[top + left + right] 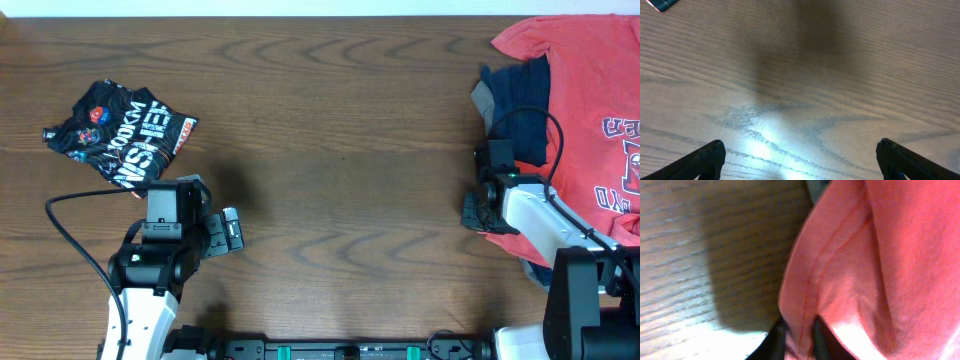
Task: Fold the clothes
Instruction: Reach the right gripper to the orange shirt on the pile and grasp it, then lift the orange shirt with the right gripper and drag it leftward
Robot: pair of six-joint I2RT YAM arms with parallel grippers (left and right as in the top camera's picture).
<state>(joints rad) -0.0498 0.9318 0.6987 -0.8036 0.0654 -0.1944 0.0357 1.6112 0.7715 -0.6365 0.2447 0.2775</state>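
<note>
A coral-red T-shirt [590, 90] with navy-and-white lettering lies spread at the table's right edge, over a navy shirt [520, 95]. My right gripper [478, 212] sits at the red shirt's left lower edge. In the right wrist view its two dark fingers [776, 342] are shut on the stitched hem of the coral-red T-shirt [840, 265]. A crumpled black printed T-shirt [120, 132] lies at the far left. My left gripper [232, 232] hangs open over bare wood to the lower right of it, with its fingers [705, 160] wide apart and nothing between them.
The table [340, 150] is dark wood grain. A grey bit of cloth [483, 100] peeks out beside the navy shirt. A black cable [70, 225] loops from the left arm. A dark scrap [662, 4] shows at the left wrist view's top corner.
</note>
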